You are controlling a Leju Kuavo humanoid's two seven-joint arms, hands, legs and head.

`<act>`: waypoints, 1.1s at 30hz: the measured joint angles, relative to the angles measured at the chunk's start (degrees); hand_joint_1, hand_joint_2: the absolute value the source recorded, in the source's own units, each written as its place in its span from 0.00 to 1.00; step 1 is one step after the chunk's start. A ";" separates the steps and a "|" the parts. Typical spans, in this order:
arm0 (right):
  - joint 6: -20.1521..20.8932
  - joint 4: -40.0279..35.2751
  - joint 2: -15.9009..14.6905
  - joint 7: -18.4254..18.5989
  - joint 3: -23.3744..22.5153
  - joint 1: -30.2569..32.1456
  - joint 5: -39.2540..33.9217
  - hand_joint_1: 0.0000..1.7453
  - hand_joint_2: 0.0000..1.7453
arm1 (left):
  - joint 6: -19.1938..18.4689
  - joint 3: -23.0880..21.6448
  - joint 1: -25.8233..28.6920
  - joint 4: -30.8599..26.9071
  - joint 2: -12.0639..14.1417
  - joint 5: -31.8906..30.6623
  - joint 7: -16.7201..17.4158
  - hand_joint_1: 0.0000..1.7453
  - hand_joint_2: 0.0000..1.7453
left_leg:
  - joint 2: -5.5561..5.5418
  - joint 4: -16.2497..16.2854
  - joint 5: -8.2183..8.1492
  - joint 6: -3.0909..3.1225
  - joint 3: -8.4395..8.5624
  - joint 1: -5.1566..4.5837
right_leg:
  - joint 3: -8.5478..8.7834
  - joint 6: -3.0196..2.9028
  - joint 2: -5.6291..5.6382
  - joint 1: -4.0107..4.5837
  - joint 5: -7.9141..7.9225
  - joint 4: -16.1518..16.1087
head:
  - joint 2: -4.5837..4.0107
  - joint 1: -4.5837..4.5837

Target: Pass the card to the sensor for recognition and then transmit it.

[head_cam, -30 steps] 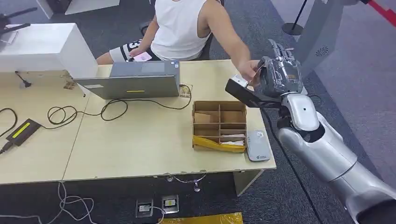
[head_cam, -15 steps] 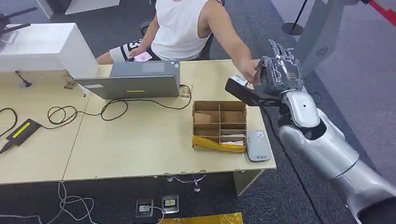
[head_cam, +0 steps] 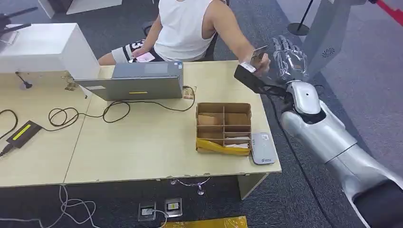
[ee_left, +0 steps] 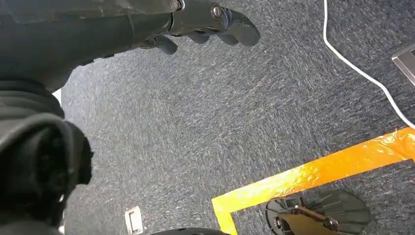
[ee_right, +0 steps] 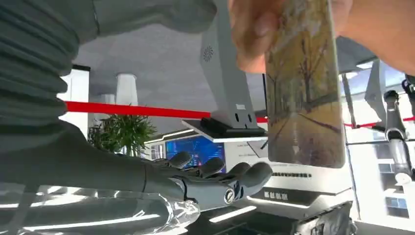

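the card (ee_right: 303,93) looks thin, stiff and light, with a glossy face that is probably slippery, so it wants a pinch across its flat faces near a short edge, thumb on one side and fingers on the other. it is printed with a tree-lined path in yellow autumn colours. it sits in the person's hand (head_cam: 259,59), above the far right corner of the surface (head_cam: 142,142), just beside the right hand (head_cam: 290,59), which is raised with its fingers spread and holds nothing. the left hand (ee_left: 205,22) hangs over the carpet, fingers nearly straight and apparently empty, though the view is poor.
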 joint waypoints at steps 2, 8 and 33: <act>-0.07 1.23 0.39 -0.02 0.44 -0.06 0.02 0.00 1.00 | 0.00 0.00 0.00 0.00 0.00 0.00 0.00 0.00 0.00 | 0.00 0.00 0.00 0.00 0.00 0.00 | 0.00 0.00 0.00 0.00 0.00 0.00 | 0.00 0.00; -0.07 2.04 0.57 -0.02 0.72 -0.06 0.02 0.00 1.00 | 0.00 0.00 0.00 0.00 0.00 0.00 0.00 0.00 0.00 | 0.00 0.00 0.00 0.00 0.00 0.00 | 0.00 0.00 0.00 0.00 0.00 0.00 | 0.00 -0.02; -22.97 -16.47 -12.38 11.65 -11.05 16.18 25.22 0.00 1.00 | 3.14 0.28 3.12 0.04 0.37 3.69 -2.88 0.00 0.00 | 0.03 0.05 -0.17 0.04 0.17 0.00 | 0.07 0.03 0.01 0.02 -0.04 -0.15 | 0.00 0.00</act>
